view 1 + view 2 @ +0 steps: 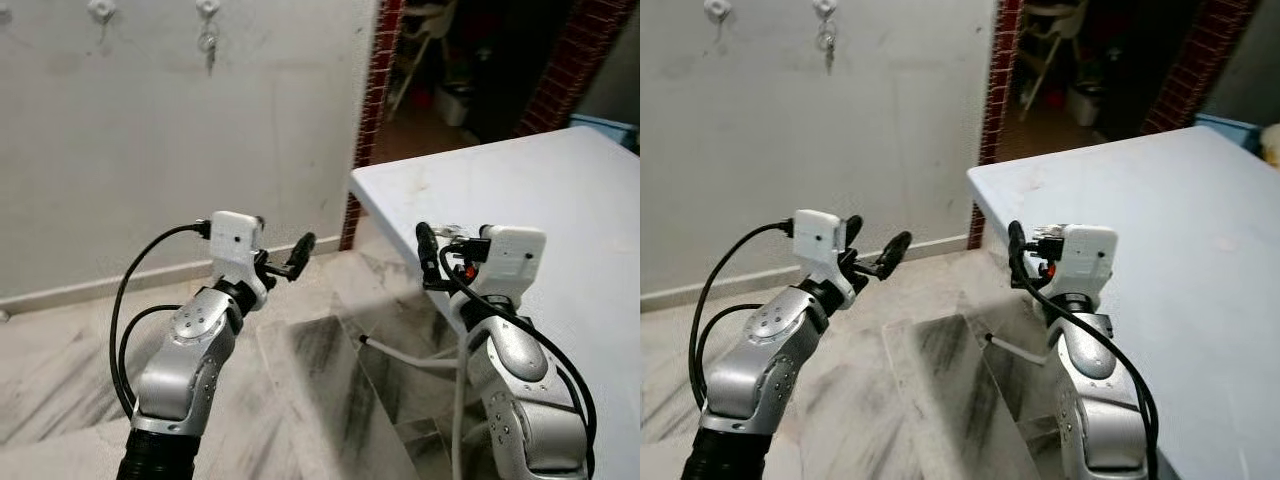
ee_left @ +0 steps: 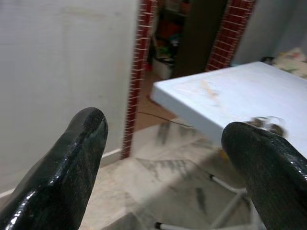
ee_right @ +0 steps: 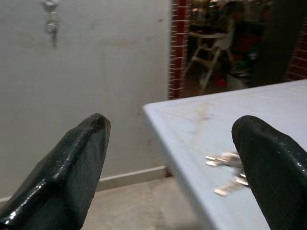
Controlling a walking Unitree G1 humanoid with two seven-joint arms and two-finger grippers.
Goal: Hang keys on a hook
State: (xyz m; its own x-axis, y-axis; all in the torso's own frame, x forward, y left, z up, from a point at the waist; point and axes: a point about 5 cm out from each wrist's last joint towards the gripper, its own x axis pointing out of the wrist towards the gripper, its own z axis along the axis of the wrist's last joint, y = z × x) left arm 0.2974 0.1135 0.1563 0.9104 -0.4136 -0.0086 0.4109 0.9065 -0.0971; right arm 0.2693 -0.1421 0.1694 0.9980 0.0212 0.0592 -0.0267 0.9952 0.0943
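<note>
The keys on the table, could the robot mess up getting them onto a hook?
Maybe, in a few ways.
1. The keys lie close to the table edge, so a clumsy grab by the right gripper, jaws open, could knock them to the floor.
2. One hook already holds keys; aiming there could tangle or knock them down. The free hook looks safer.
3. The hooks sit high on the wall, so reaching may be hard.

Legible text, labels, brands, numbers, signs: none that I can read. My wrist housings, the wall, the table (image 1: 560, 190) and the keys (image 3: 229, 173) on it carry no readable marking.
</note>
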